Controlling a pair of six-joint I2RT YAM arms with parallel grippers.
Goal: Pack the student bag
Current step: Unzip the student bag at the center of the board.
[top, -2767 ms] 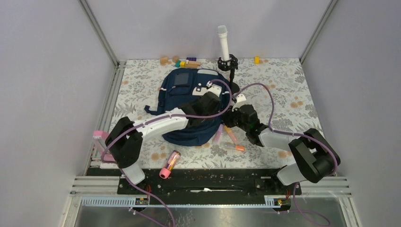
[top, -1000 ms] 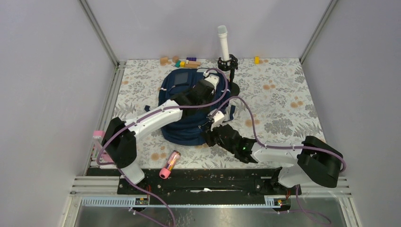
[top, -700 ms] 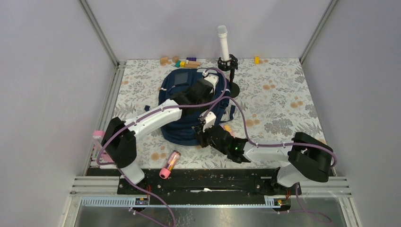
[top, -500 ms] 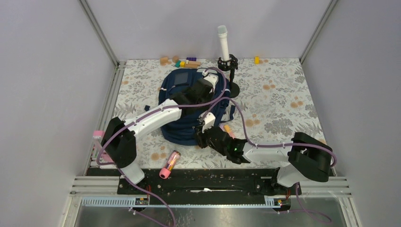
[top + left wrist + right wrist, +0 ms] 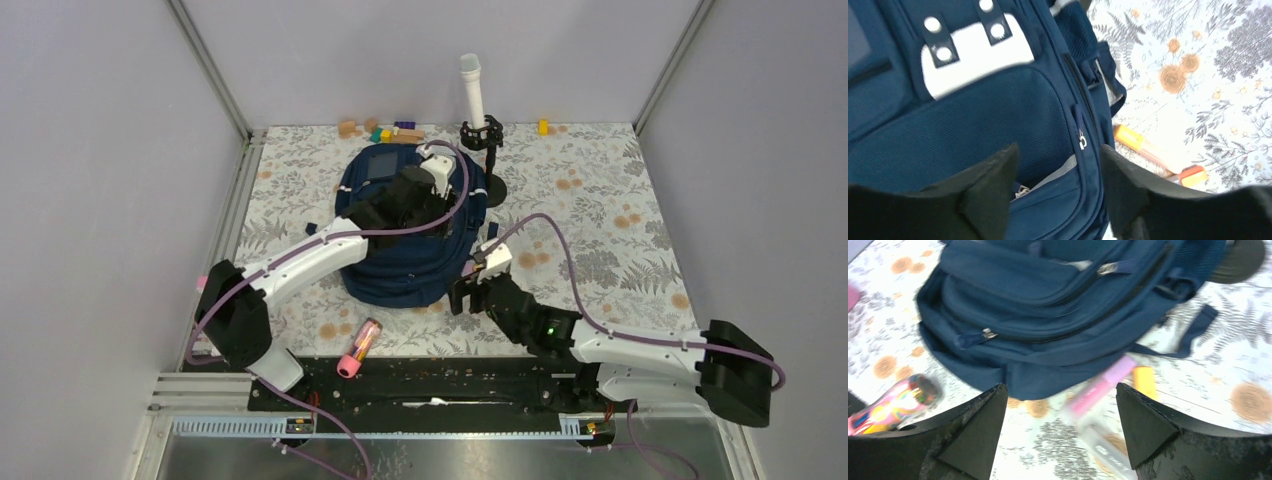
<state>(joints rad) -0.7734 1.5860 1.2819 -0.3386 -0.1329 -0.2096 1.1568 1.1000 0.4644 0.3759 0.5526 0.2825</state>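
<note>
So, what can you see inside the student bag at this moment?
Only a strip of grey lining shows where the student bag is slightly open. The blue fabric covers the rest, so any contents cannot be seen.

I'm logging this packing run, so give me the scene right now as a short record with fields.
bag: student bag, lying flat
left: left gripper open, empty, over the bag
right: right gripper open, empty, off the bag's near edge
outside bag: pink marker, orange marker, colourful tube
</note>
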